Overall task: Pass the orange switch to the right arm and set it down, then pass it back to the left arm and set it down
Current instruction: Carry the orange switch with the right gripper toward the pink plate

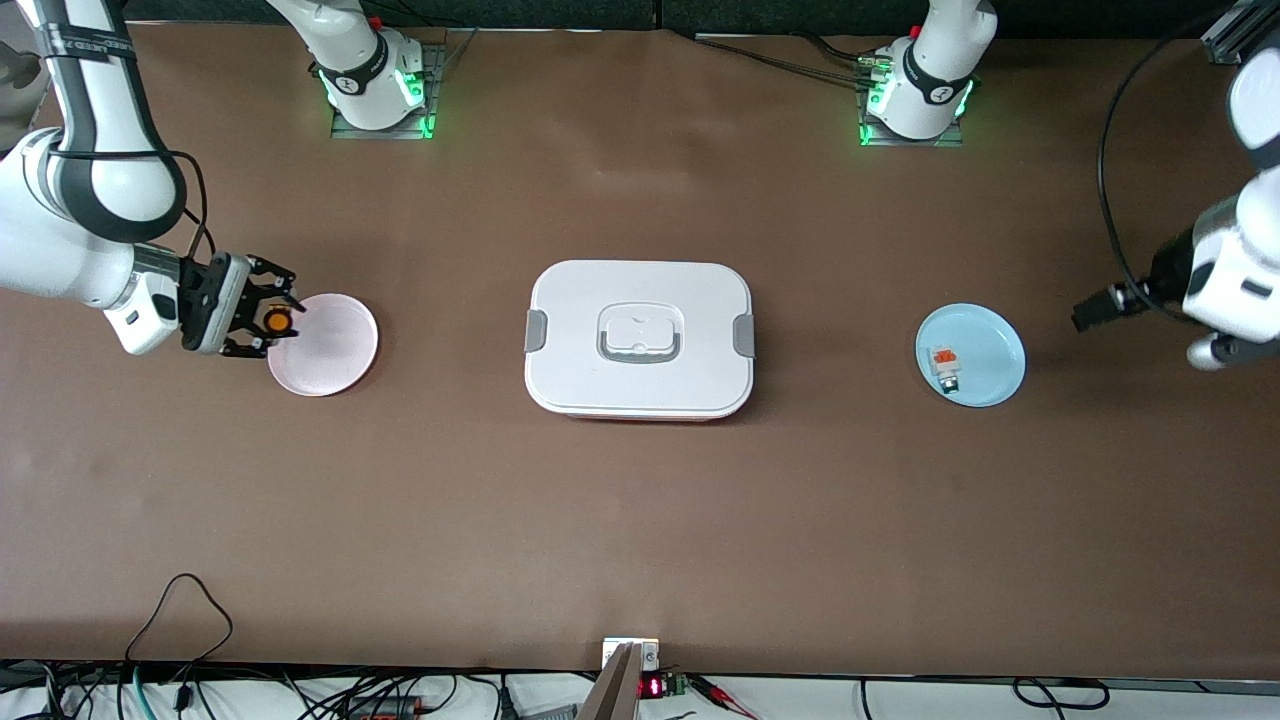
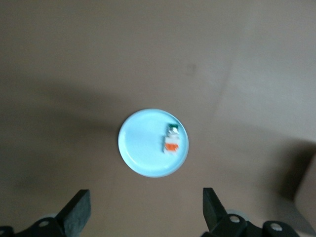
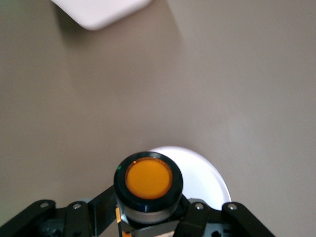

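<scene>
The orange switch, a black cylinder with a round orange cap, is held in my right gripper, which is shut on it over the rim of the pink plate. In the right wrist view the switch fills the space between the fingers, cap facing the camera, with the plate below. The white lidded box stands at the table's middle; its corner shows in the right wrist view. My left gripper hangs open in the air at the left arm's end of the table, empty.
A blue plate lies between the box and the left arm's end of the table, carrying a small white block with an orange patch. The left wrist view shows that plate and block from above. Bare brown table surrounds the box.
</scene>
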Controlling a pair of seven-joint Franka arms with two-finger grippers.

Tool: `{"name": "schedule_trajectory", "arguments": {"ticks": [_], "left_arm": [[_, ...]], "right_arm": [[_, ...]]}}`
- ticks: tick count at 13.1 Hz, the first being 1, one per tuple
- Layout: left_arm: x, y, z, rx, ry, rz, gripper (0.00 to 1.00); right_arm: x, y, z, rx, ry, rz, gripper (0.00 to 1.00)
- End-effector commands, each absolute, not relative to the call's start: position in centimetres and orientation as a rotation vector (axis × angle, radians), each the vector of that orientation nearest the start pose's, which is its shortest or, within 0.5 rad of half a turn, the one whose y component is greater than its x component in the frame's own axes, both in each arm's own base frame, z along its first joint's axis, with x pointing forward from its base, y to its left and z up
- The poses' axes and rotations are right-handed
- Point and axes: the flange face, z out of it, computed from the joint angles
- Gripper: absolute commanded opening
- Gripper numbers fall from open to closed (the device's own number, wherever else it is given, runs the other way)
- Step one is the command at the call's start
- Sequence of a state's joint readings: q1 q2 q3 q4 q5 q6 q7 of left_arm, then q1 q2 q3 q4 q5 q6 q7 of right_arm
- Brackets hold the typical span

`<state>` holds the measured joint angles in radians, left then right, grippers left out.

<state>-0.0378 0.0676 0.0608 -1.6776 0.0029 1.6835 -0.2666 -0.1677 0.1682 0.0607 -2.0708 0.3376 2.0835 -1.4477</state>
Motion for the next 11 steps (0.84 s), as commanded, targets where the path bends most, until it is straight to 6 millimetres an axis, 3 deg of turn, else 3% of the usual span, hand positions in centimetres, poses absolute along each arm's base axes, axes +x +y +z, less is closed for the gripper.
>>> {"name": "schedule_trajectory", "arguments": {"ticks": [1, 3, 5, 8, 11], "left_arm": [[55.1, 0.6, 56.8, -3.177, -0.396, 0.111, 1.00], [54.8, 0.4, 57.3, -3.187, -0.339, 0.125, 1.00], [54.4, 0.9, 57.4, -3.210, -0.101, 0.131, 1.00], [53.5, 2.3, 60.5, -3.204, -0.111, -0.049, 1.00], [53.5, 2.1, 61.2, -3.201, -0.125, -0.081, 1.00]], "right_arm": [[56.2, -4.9, 33.0, -2.492, -1.647, 0.008, 0.14], [56.4, -5.3, 32.0, -2.484, -1.715, 0.036, 0.14], [56.6, -5.4, 31.1, -2.450, -1.846, 0.088, 0.14], [57.1, -4.9, 29.1, -2.311, -2.038, 0.073, 0.14], [57.6, -2.7, 27.0, -2.206, -2.177, 0.074, 0.14]]}}
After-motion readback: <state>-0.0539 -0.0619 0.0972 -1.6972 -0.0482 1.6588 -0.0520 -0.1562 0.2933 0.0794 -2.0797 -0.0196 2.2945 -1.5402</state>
